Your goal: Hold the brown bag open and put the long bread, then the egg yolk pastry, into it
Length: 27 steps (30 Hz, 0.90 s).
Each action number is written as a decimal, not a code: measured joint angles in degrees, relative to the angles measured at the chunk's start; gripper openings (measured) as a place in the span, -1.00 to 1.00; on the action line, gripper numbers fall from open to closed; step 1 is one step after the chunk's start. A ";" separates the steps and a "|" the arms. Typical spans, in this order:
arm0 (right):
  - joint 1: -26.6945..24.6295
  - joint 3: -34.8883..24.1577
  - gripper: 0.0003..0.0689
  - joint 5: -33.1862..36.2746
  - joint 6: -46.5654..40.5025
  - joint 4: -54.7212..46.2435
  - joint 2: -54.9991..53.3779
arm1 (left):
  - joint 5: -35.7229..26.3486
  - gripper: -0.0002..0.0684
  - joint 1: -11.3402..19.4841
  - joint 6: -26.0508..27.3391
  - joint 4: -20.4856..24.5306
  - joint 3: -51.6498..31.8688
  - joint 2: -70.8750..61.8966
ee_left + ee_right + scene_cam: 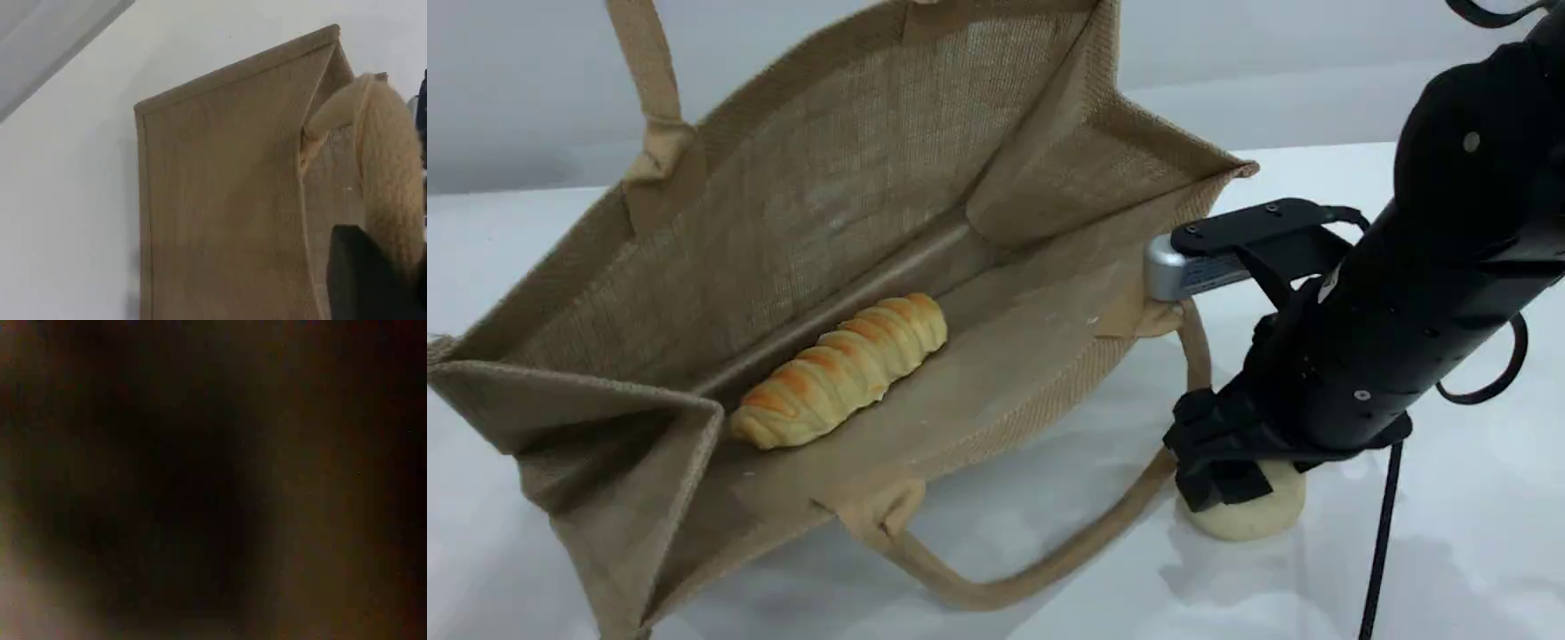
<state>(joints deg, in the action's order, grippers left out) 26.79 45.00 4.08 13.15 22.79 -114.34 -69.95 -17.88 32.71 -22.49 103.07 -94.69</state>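
Note:
The brown bag point(827, 178) lies on its side with its mouth wide open toward the camera. Its upper handle point(645, 71) rises out of the top of the scene view. In the left wrist view my left gripper point(373, 280) is shut on that beige handle point(390, 167), with the bag's side point(220, 200) below. The long bread point(843, 369) lies inside the bag on its lower wall. The egg yolk pastry point(1258, 516) sits on the table right of the bag. My right gripper point(1236, 484) is down over it, fingers against it; their gap is hidden. The right wrist view is dark.
The bag's lower handle point(1049, 560) loops across the white table point(1449, 551) between the bag's mouth and the pastry. A black cable point(1378, 551) hangs from the right arm down to the table's front edge.

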 joint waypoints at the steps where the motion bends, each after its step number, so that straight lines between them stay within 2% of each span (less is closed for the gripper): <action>1: 0.00 0.00 0.35 -0.12 0.00 0.00 0.00 | 0.00 -0.76 0.00 0.00 0.00 0.00 0.00; 7: 0.00 0.00 -0.59 -0.64 0.00 0.27 0.00 | 0.00 -0.76 0.00 0.00 0.00 0.00 0.00; 9: 0.00 0.00 -0.81 -0.64 -0.05 0.27 0.00 | 0.00 -0.76 0.00 0.00 0.00 0.00 0.00; 11: 0.00 0.00 -0.88 -0.49 -0.05 0.15 0.00 | 0.00 -0.76 0.00 0.00 0.00 0.00 0.00; 15: 0.00 0.00 -0.90 2.63 0.38 -1.57 0.38 | 0.00 -0.76 0.00 0.00 -0.11 0.00 0.00; 19: 0.00 -0.05 -0.90 10.07 0.45 -2.91 2.42 | 0.00 -0.76 0.00 0.00 -0.11 0.00 0.00; 20: 0.00 -0.16 -0.90 12.50 0.45 -3.58 3.30 | 0.00 -0.76 0.00 0.00 -0.11 0.00 0.00; 27: 0.01 -0.13 -0.90 16.95 -2.42 -8.62 12.50 | 0.00 -0.76 0.00 0.00 -0.11 0.00 0.00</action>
<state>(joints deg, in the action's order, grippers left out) 26.80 44.87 21.02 10.73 14.17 -101.84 -69.95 -17.88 32.71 -22.60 103.07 -94.69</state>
